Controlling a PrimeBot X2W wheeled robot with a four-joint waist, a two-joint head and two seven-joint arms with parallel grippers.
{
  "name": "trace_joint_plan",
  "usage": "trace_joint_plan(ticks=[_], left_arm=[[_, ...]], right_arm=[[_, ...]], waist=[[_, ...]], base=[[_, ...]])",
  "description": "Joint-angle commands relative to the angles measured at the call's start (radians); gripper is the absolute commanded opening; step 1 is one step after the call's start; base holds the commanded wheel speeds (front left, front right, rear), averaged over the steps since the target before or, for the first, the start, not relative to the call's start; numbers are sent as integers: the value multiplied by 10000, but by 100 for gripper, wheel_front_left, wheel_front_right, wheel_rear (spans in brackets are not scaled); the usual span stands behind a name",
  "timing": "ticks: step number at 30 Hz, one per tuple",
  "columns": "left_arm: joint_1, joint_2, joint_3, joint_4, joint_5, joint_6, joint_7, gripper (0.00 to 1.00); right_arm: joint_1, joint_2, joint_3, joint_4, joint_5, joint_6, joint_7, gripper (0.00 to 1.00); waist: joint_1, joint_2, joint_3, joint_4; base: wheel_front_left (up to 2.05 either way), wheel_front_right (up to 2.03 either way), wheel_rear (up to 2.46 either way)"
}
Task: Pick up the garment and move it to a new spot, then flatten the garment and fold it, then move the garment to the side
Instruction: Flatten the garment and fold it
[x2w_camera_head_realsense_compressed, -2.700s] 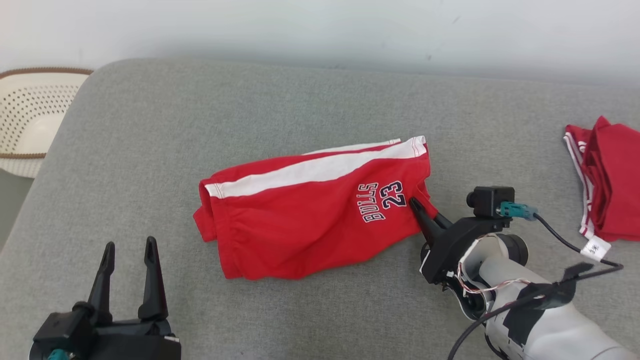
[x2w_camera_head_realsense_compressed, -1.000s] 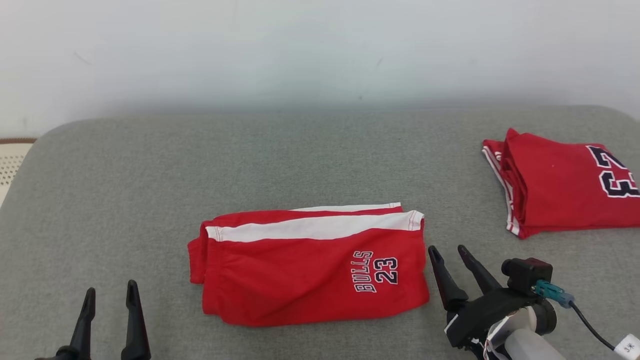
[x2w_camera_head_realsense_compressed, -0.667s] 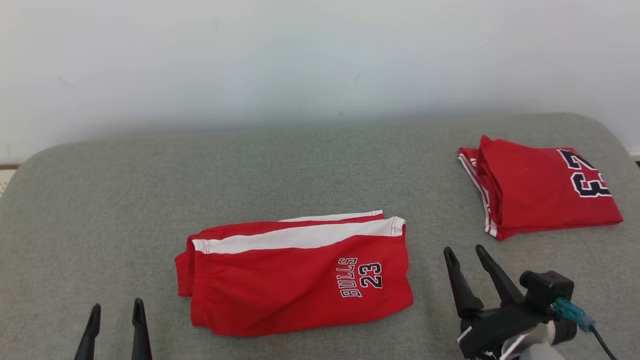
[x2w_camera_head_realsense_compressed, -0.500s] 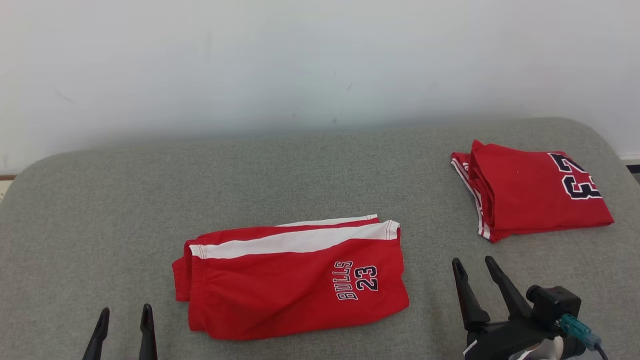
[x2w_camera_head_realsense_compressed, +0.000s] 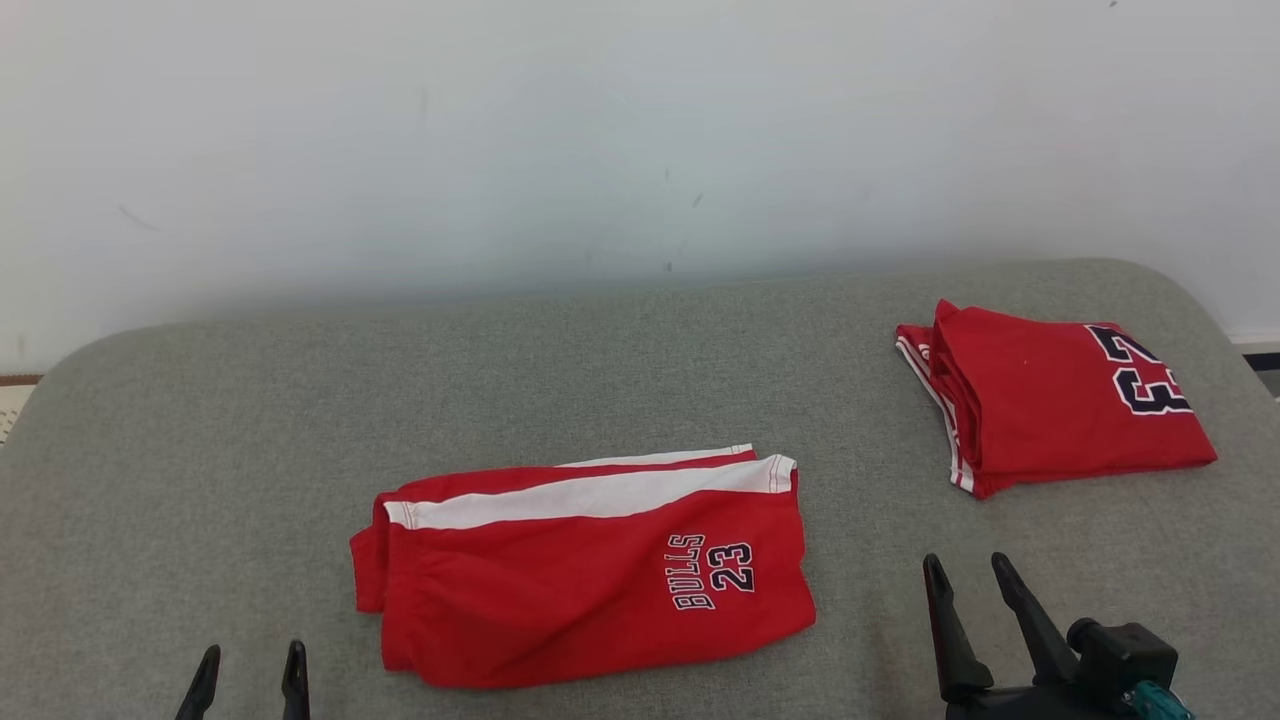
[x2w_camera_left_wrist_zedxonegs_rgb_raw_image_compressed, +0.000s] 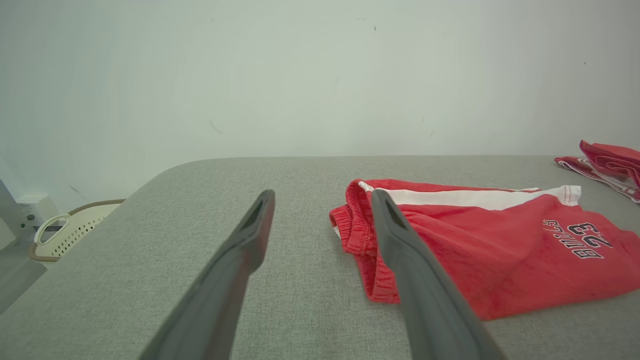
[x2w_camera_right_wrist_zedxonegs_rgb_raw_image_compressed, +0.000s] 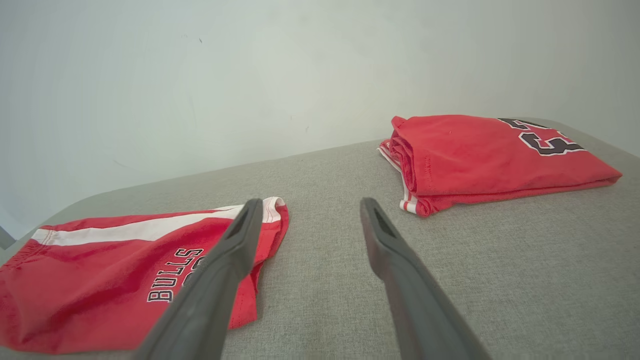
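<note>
"BULLS 23" is printed in dark, white-edged letters on the red shorts (x2w_camera_head_realsense_compressed: 590, 570), near their right end. A white stripe (x2w_camera_head_realsense_compressed: 600, 495) runs along their far edge. The shorts are laid folded and flat on the grey table (x2w_camera_head_realsense_compressed: 250, 420), near its front edge and about midway along it, with the gathered waistband (x2w_camera_head_realsense_compressed: 372, 560) at the left.

The left tool (x2w_camera_head_realsense_compressed: 252, 652) is held released, with its fingers parted and nothing between them. It is placed low at the left, near the waistband end and apart from the cloth. The right tool (x2w_camera_head_realsense_compressed: 967, 562) is likewise released and empty. It is placed beyond the shorts' right end, with bare table seen between it and the hem. In the right wrist view, its fingers are aimed at the gap between the shorts and a second garment.

That garment, a folded red jersey (x2w_camera_head_realsense_compressed: 1060, 410), is set at the table's far right, well apart from the shorts. Dark numerals, turned sideways and apparently "23", are shown on it, and red-and-white trim is seen at its left edge. In the left wrist view, a pale perforated basket (x2w_camera_left_wrist_zedxonegs_rgb_raw_image_compressed: 75, 227) is seen past the table's left end, against the white wall (x2w_camera_head_realsense_compressed: 600, 130).
</note>
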Motion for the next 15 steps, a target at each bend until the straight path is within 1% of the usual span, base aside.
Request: trace_joint_plan(ticks=[1, 15], left_arm=[[161, 47, 2, -24, 80, 50, -33, 100], [190, 39, 53, -78, 36, 123, -33, 100]], right_arm=[[163, 96, -29, -52, -148, -3, -12, 100], [262, 272, -142, -161, -305, -3, 95, 100]], waist=[[1, 0, 2, 30], [1, 0, 29, 3]], base=[[0, 0, 0], [0, 0, 0]])
